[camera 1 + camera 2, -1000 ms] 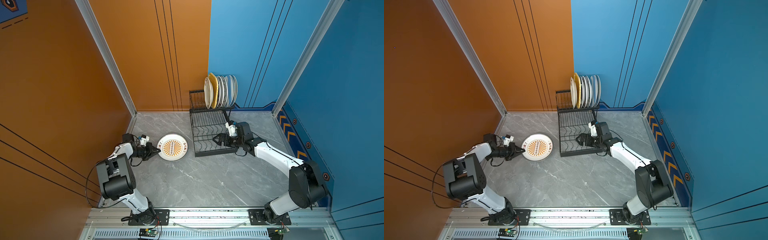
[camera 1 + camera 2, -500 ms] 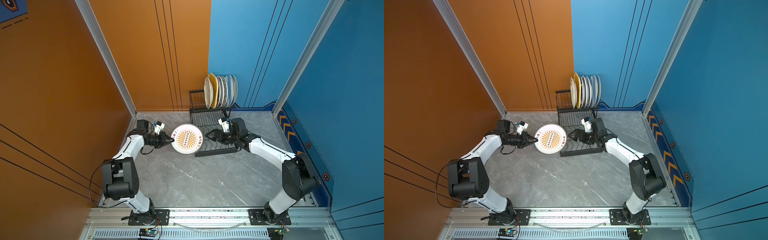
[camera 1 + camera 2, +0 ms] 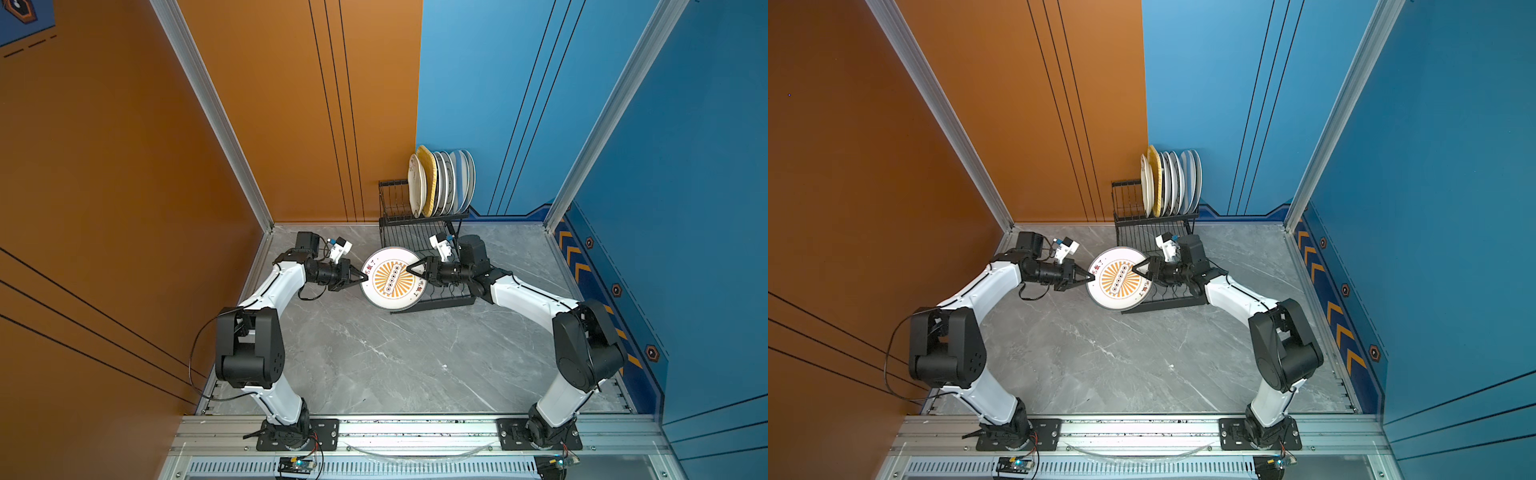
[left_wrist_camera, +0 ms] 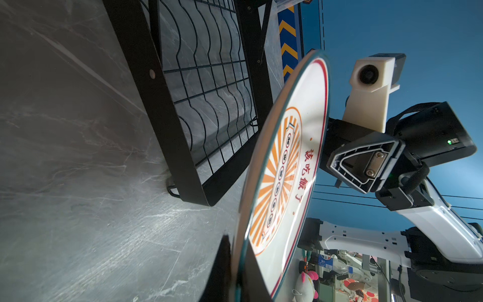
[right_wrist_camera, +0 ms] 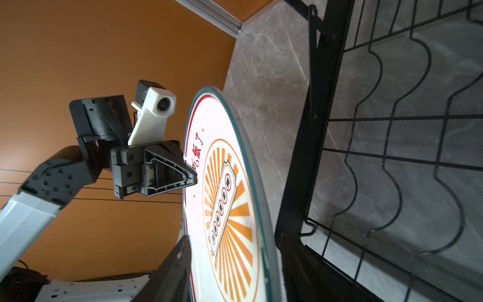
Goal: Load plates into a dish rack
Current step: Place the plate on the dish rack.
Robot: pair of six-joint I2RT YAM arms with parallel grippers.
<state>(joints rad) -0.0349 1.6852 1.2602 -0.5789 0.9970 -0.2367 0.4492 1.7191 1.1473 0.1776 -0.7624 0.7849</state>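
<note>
A second ago the sunburst plate (image 3: 392, 279) sat low beside the dish rack (image 3: 440, 302), close to the orange wall, with only the left claw (image 3: 365, 279) on it; now it is up off the grey table (image 3: 374, 365) and has been carried across, so that in both top views it covers the near left corner of the rack's lower tier; the right claw (image 3: 409, 269), which was spread wide over the wavy wires back then, has swung over to the plate's other side and its jaws have drawn in a good way; the stacked plates (image 3: 440, 183) in the raised rear tier stand on edge just as before

The left claw is clenched on the plate's rim nearest the orange wall; from the right wrist its black fingertips (image 5: 192, 180) show nipped right onto the red-lined edge; the plate (image 5: 230, 209) hangs between the two arms, printed face up and tilted, clear of the table and of the rack (image 5: 313, 130)

The right claw (image 3: 1136, 269) straddles the opposite rim; one finger (image 5: 177, 266) lies along the printed face and the other sits dark behind the underside; the jaws stand roughly half apart, and I cannot tell whether they are pressing on the plate or are only close around it; from the left wrist its upper finger (image 4: 366, 162) sits just beside the rim of the plate (image 4: 287, 170)
</note>
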